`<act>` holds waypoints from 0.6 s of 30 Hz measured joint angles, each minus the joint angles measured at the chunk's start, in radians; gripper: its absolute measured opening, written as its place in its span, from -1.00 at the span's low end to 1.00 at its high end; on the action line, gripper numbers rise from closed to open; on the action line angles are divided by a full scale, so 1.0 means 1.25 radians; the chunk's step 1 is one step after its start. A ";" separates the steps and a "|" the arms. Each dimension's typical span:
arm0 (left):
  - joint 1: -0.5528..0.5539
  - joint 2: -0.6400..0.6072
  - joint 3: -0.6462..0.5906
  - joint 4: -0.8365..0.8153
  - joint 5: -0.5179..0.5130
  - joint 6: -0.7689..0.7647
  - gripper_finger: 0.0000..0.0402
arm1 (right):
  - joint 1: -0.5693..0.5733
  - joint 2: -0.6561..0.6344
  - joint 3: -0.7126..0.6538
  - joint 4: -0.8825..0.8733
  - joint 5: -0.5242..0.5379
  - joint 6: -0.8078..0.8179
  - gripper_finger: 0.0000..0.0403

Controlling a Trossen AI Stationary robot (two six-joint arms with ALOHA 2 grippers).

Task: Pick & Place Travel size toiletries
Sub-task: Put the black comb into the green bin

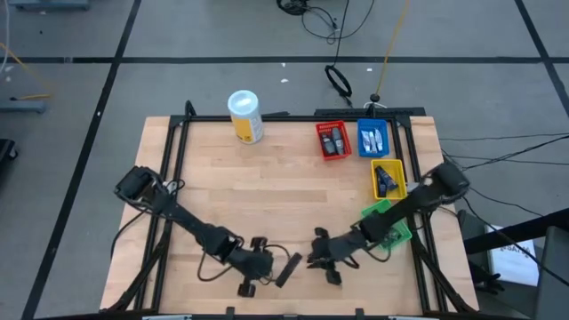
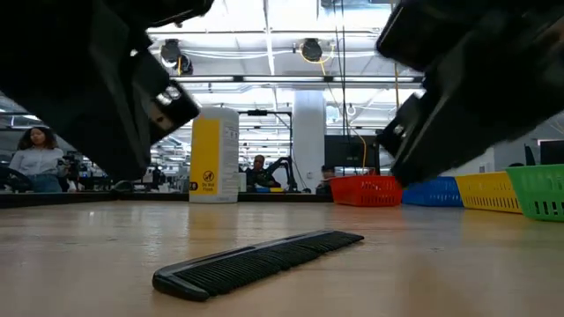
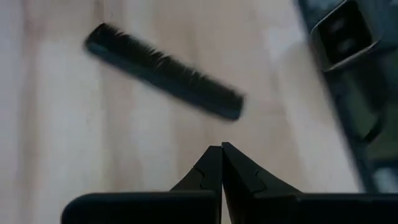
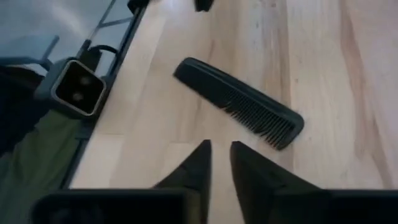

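**Comb lies free between two low grippers**

While both arms sit low at the near edge of the table (image 1: 284, 178), a black comb (image 1: 288, 268) lies flat on the wood between them, touched by neither. The left gripper (image 1: 263, 261) is just beside the comb's one side, its fingers (image 3: 214, 171) pressed together with nothing between them. The right gripper (image 1: 322, 258) is near the comb's other side; its fingers (image 4: 198, 163) stand a narrow gap apart and hold nothing. In the right wrist view the comb (image 4: 239, 102) lies ahead of the fingertips, apart from them, teeth on the near side.

Well beyond the right gripper, along the table's right side, stand four bins. The red bin (image 1: 333, 140) and blue bin (image 1: 373, 137) each hold small toiletries (image 1: 374, 139); the yellow bin (image 1: 388, 179) holds dark items, kind not legible. The green bin (image 1: 389, 227) is partly covered by the right arm, contents partly visible.

A white canister (image 1: 245, 116) with a yellow label stands at the far edge, well apart from both grippers.

In the low view, people (image 2: 35, 154) show in the room behind the table
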 joint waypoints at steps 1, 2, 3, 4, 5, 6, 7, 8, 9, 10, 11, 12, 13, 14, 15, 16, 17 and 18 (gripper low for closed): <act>-0.004 0.000 -0.025 0.054 -0.002 -0.022 -0.99 | -0.012 0.021 0.000 0.027 -0.016 -0.008 -0.77; -0.006 0.000 -0.050 0.104 -0.010 -0.041 -0.98 | -0.024 0.040 0.000 0.054 -0.030 -0.018 -0.83; -0.005 0.000 -0.071 0.148 -0.021 -0.055 -0.97 | -0.033 0.057 0.000 0.071 -0.032 -0.026 -0.89; -0.003 0.000 -0.089 0.183 -0.031 -0.063 -0.97 | -0.043 0.069 0.001 0.082 -0.031 -0.034 -0.94; 0.000 0.000 -0.101 0.210 -0.044 -0.065 -0.97 | -0.052 0.081 0.000 0.090 -0.031 -0.043 -0.97; 0.004 0.000 -0.109 0.220 -0.059 -0.064 -0.98 | -0.062 0.092 0.000 0.099 -0.030 -0.048 -0.98; 0.009 0.000 -0.112 0.220 -0.071 -0.062 -0.99 | -0.072 0.100 0.000 0.101 -0.030 -0.050 -0.97; 0.015 0.000 -0.114 0.218 -0.079 -0.062 -0.99 | -0.082 0.103 0.000 0.099 -0.030 -0.050 -0.96; 0.021 0.000 -0.114 0.214 -0.080 -0.062 -0.98 | -0.092 0.106 0.000 0.098 -0.030 -0.054 -0.96; 0.028 0.000 -0.114 0.214 -0.078 -0.062 -0.97 | -0.102 0.110 0.000 0.101 -0.030 -0.061 -0.95; 0.036 0.000 -0.114 0.214 -0.069 -0.062 -0.97 | -0.111 0.115 0.001 0.104 -0.024 -0.069 -0.96; 0.043 0.000 -0.114 0.213 -0.056 -0.062 -0.97 | -0.120 0.116 0.001 0.102 -0.007 -0.079 -0.97; 0.050 0.000 -0.114 0.209 -0.044 -0.062 -0.98 | -0.127 0.116 0.001 0.098 0.018 -0.093 -0.98; 0.055 0.000 -0.114 0.205 -0.036 -0.062 -0.99 | -0.134 0.116 0.001 0.095 0.065 -0.112 -0.99; 0.059 0.000 -0.114 0.206 -0.029 -0.062 -0.99 | -0.141 0.116 0.001 0.088 0.133 -0.130 -0.99; 0.062 0.000 -0.114 0.207 -0.025 -0.062 -0.99 | -0.146 0.113 0.001 0.070 0.223 -0.138 -0.99; 0.064 0.000 -0.114 0.209 -0.023 -0.061 -0.98 | -0.151 0.107 0.000 0.044 0.303 -0.156 -0.99; 0.065 0.000 -0.114 0.210 -0.017 -0.057 -0.97 | -0.156 0.095 0.000 0.016 0.351 -0.179 -0.99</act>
